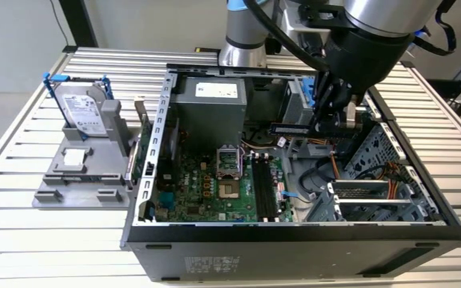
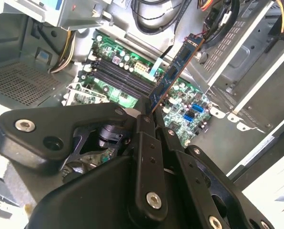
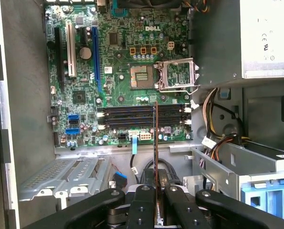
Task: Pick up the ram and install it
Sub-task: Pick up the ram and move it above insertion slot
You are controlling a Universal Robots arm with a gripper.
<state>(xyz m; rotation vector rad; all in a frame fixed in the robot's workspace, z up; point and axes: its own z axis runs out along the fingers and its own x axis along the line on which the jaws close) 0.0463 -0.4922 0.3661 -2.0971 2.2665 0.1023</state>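
My gripper (image 1: 320, 125) hangs over the open computer case (image 1: 295, 234), shut on the middle of the ram (image 1: 292, 128). The ram is a thin blue-green stick with black chips. In the second wrist view the ram (image 2: 177, 67) juts out from between the black fingers (image 2: 143, 125), tilted above the motherboard. The first wrist view shows the ram (image 3: 156, 143) edge-on, crossing over the long black memory slots (image 3: 132, 116) without touching them. In the exterior view those slots (image 1: 264, 187) lie nearer the case's front than the stick.
A silver hard drive (image 1: 82, 110) in a blue frame stands on a grey stand (image 1: 78, 180) at the exterior view's left. Inside the case are the power supply (image 1: 210, 114), the CPU socket (image 3: 177, 74), loose cables (image 3: 218, 138) and a metal drive cage (image 1: 371, 201).
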